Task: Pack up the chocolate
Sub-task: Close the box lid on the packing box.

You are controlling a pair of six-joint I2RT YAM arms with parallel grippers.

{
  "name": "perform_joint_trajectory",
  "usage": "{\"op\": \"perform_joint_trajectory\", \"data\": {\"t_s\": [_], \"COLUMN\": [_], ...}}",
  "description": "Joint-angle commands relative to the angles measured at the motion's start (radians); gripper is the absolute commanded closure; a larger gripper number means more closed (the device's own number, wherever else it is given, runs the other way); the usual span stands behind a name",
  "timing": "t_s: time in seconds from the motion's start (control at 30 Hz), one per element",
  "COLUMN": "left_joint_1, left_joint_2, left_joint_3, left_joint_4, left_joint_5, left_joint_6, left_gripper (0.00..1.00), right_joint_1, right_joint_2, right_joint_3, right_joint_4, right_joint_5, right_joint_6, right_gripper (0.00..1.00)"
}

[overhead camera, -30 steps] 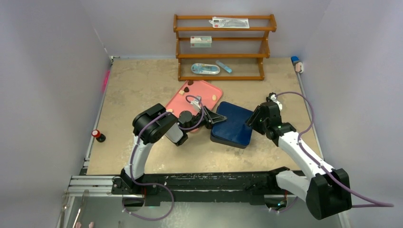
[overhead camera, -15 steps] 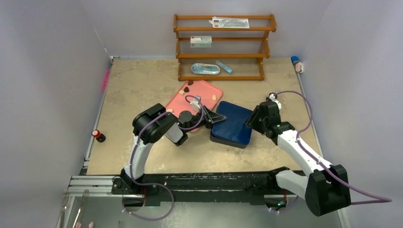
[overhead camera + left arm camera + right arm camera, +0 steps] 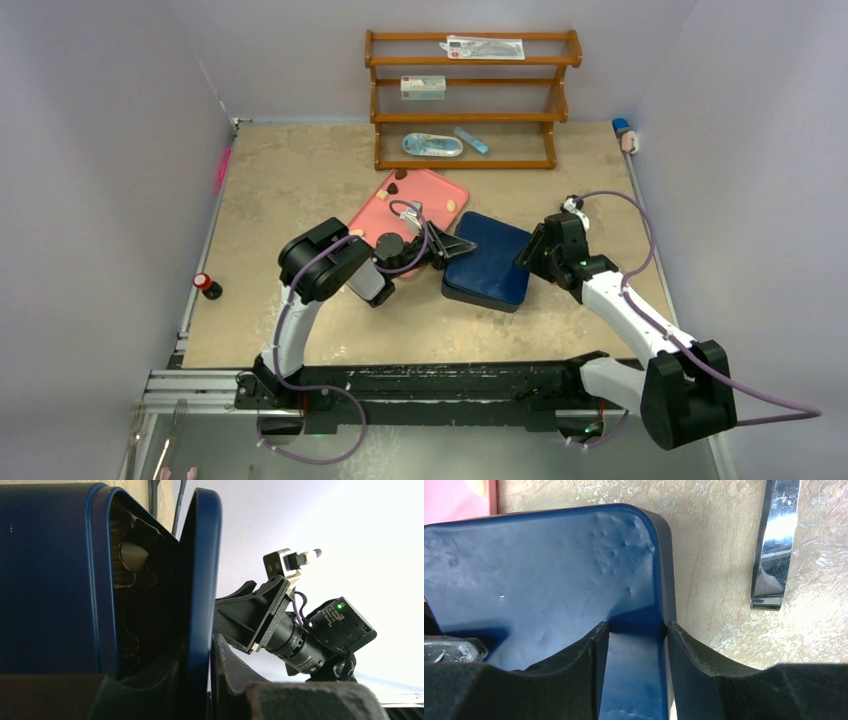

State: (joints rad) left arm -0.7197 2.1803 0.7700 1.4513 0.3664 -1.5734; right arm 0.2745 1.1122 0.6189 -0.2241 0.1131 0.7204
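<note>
1. The left pincer is nearly closed. Its 2 fingers nip the rim of the lid of the blue box, and on this side the lid stands a crack off the base.
2. Straight ahead of the left pincer, inside that crack, there's a dark moulded insert with rounded hollows. It is too dark in there to tell whether anything besides a cream piece sits in them.
3. Over to the right pincer, which is part open. Its 2 fingers straddle the opposite rim of the box, 1 over the dented top and 1 outside the side wall, both touching blue. I cannot tell whether it grips the lid alone or the base too.
4. Some of the chocolate is out of the box. A few dark and cream pieces lie scattered on the pink tray, just behind the left pincer on the side away from the box, and none is in either pincer.
5. Just outside the right pincer's outer finger, a shiny metal strip lies flat on the tabletop, apart from the box.
</note>
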Motion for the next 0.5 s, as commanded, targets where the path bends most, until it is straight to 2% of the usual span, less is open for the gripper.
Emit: {"op": "perform_joint_trajectory", "data": {"t_s": [0.0,0.23,0.47], "left_joint_1": [0.005,0.018,0.032], "left_joint_2": [-0.002,-0.008,-0.014], "left_joint_3": [-0.003,-0.016,-0.029], "left_joint_4": [0.058,0.058,0.058], "left_joint_5": [0.006,0.01,0.019], "left_joint_6": [0.007,0.007,0.003], "left_gripper": [0.77,0.68,0.67], "right_joint_1": [0.007,0.007,0.006], "right_joint_2": [0.014,0.023,0.024], "right_joint_3": [0.019,0.024,0.027], "right_joint_4": [0.023,0.027,0.025], "right_joint_5": [-0.031,-0.029,-0.027], "right_joint_6": [-0.007,-0.007,-0.009], "right_gripper": [0.51,0.52,0.52]}}
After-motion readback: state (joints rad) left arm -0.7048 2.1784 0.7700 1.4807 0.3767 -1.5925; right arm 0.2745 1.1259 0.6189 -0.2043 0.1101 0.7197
